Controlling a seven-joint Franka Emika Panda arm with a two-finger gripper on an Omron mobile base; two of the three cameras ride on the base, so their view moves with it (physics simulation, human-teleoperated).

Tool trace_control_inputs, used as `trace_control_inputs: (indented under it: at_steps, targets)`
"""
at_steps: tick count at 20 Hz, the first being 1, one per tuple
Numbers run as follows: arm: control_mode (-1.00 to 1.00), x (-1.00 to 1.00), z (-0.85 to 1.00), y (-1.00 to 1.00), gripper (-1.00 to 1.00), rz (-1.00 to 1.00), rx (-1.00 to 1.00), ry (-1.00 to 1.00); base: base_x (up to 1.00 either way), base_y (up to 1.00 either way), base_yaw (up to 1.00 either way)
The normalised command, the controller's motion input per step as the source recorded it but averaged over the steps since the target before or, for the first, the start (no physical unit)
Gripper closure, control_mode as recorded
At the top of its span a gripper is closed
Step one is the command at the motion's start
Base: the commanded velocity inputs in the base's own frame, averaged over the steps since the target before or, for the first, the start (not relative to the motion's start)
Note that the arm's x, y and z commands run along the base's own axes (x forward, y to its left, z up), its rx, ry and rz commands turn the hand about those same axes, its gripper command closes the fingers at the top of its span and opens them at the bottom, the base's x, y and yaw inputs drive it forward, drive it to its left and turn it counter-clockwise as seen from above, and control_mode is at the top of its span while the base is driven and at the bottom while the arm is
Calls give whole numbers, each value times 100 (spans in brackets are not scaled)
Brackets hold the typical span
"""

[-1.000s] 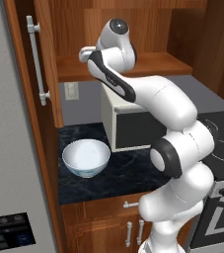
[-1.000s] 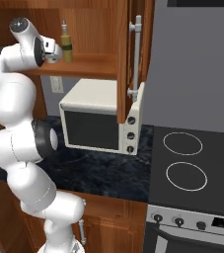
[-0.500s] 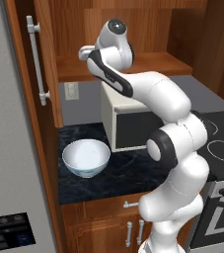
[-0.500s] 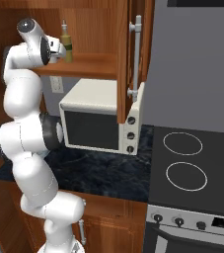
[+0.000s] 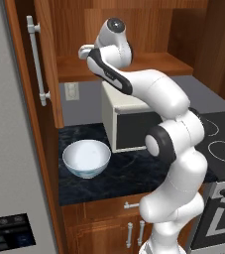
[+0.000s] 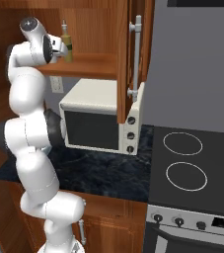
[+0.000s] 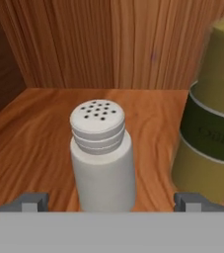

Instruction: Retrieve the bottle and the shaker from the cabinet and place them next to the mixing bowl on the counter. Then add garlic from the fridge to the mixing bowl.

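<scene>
Up on the smooth wooden cabinet shelf [image 7: 44,133], the end effector [image 7: 111,200] stands with its jaws spread wide apart, the white cylindrical shaker [image 7: 102,155] with its ribbed, hole-dotted cap upright between the two fingertips [image 7: 32,201] and ungripped. Just beside it stands the olive-yellow bottle [image 7: 209,113], round-bodied with a dark green label band whose faint writing is too blurred to read; from the right base view the bottle [image 6: 66,45] shows a slim neck beside the hand. Down on the dark marbled table [image 5: 129,171], the glossy white mixing bowl [image 5: 86,158] sits left of the boxy white microwave [image 5: 129,126].
</scene>
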Motion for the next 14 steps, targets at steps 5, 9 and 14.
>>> trace_control_inputs:
  at_steps: [5,9,14]
  targets:
    - [-100,8,-8,0,-100,0,0,0,0,0,0]
    - [-100,4,-2,6,-100,0,0,0,0,0,0]
    - [-100,2,0,10,-100,0,0,0,0,0,0]
